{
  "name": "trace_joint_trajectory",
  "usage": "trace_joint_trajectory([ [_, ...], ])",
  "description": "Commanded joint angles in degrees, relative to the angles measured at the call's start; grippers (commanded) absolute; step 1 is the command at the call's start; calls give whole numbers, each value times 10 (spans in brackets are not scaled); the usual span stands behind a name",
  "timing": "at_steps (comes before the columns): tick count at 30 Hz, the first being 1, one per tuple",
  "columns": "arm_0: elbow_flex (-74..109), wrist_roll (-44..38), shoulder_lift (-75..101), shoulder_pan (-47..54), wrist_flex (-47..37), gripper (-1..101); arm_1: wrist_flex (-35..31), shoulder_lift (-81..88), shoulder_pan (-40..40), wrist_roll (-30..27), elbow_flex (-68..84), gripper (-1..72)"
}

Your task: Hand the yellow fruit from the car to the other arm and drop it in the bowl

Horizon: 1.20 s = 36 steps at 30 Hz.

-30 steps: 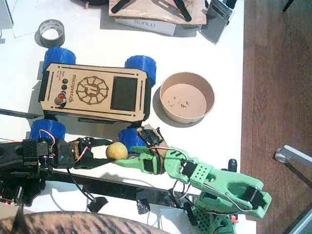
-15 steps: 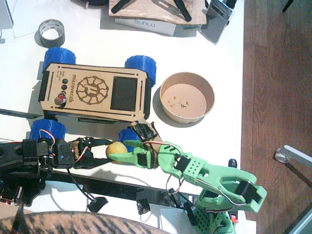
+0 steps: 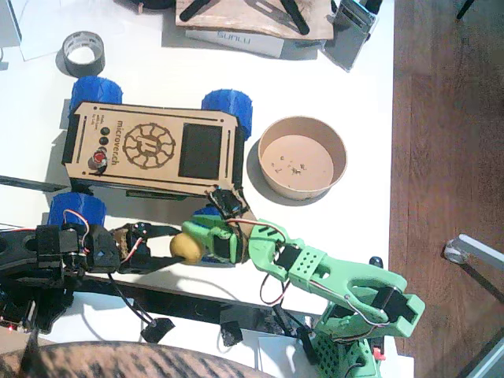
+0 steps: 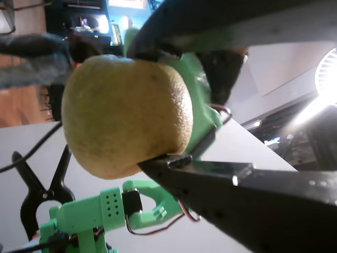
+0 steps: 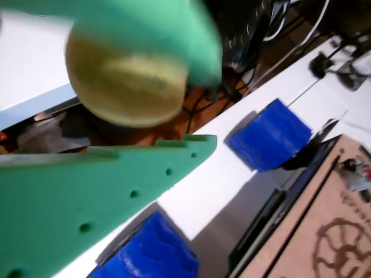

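The yellow fruit (image 3: 187, 246) hangs just in front of the car (image 3: 150, 150), near its front right blue wheel. My left gripper (image 3: 179, 244), black, is shut on it; in a wrist view the fruit (image 4: 126, 113) sits pinched between the two black jaws. My right gripper (image 3: 198, 239), light green, reaches in from the right, its jaws open on either side of the fruit. In a wrist view the fruit (image 5: 124, 81) lies against the upper green finger (image 5: 168, 29), with a gap to the lower one. The tan bowl (image 3: 303, 191) stands right of the car and holds only crumbs.
A grey tape roll (image 3: 83, 51) lies at the back left, and a box (image 3: 236, 39) with clutter along the back. A black clamp (image 3: 157, 327) and cables sit at the front edge. The table ends at the right, where wooden floor (image 3: 449, 157) begins.
The green gripper has moved left and slightly up, from beside the fruit to around it. The black gripper and the fruit have stayed in place.
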Motion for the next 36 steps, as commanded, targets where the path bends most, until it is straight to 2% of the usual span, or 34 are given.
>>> trace_joint_trajectory([
  [1,-9,-8,21,-2,-1,2,3,4,-11,-9,-24,1],
  [13,-9,-8,25,-2,-1,2,9,-8,-11,-8,-25,5],
  [15,-9,-8,25,-2,-1,2,8,-8,-11,-7,-23,160],
  [16,-9,-8,25,-2,-1,2,4,-6,-11,-6,-20,204],
  [18,-9,-8,25,-2,-1,2,-4,2,-11,-3,-10,259],
  [20,-9,-8,25,-2,-1,2,-8,17,-12,3,0,282],
  [28,-9,-8,25,-3,2,2,8,42,-19,16,8,301],
  [36,-9,-8,25,-3,2,2,10,-21,-31,50,-19,293],
])
